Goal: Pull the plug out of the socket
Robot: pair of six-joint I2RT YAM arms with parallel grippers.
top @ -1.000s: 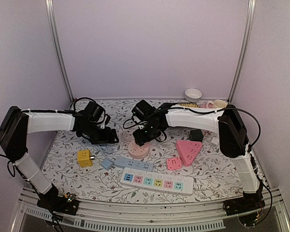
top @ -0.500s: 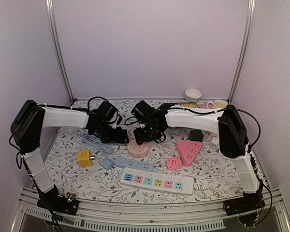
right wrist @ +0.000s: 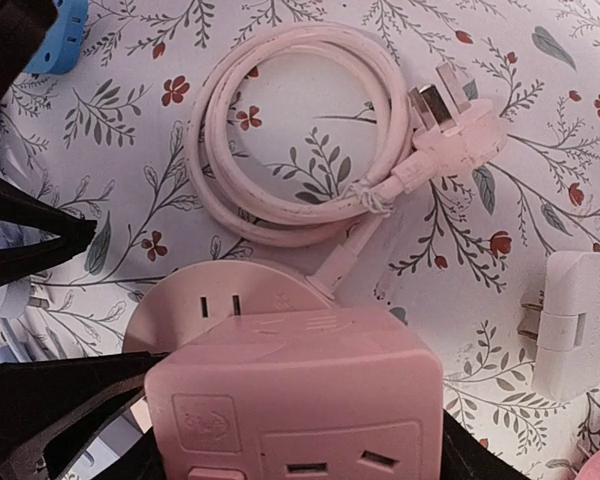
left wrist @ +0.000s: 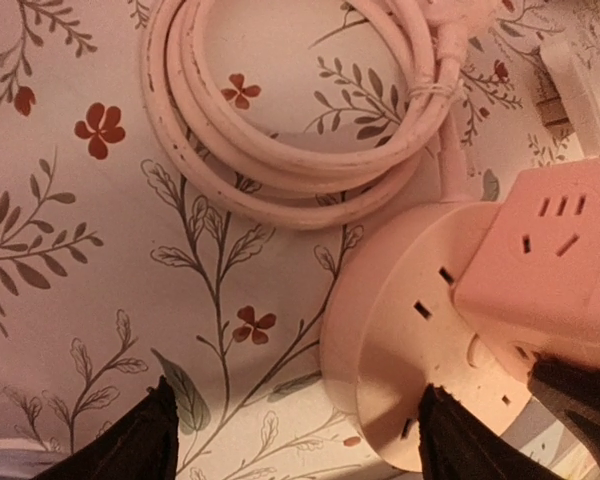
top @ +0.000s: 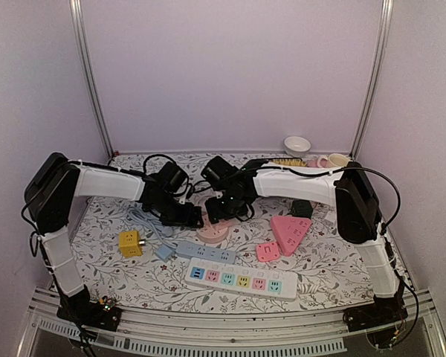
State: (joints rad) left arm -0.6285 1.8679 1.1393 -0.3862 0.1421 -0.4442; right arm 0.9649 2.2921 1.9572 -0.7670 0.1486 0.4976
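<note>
The pink cube-shaped plug adapter (right wrist: 295, 400) sits plugged into the round pink plastic socket disc (right wrist: 195, 300) near the middle of the floral-patterned table (top: 97, 268), with the disc's coiled pink cord (right wrist: 205, 140) lying at its 12 o'clock. The right gripper (right wrist: 295, 440) is clamped on the cube from both sides. The left gripper (left wrist: 295, 445), at the disc's 9 o'clock in the top view, is spread wide and holds nothing, one fingertip (left wrist: 460, 440) over the disc's rim.

— How many power strips did we count?
— Two: blue strip (top: 206, 253), white strip (top: 241, 281).
— Pink sockets?
— We found four: round socket (right wrist: 195, 300), cube socket (right wrist: 300, 400), triangular socket (top: 290, 232), square socket (top: 267, 252). One yellow cube (top: 130, 243), one bowl (top: 297, 144).
</note>
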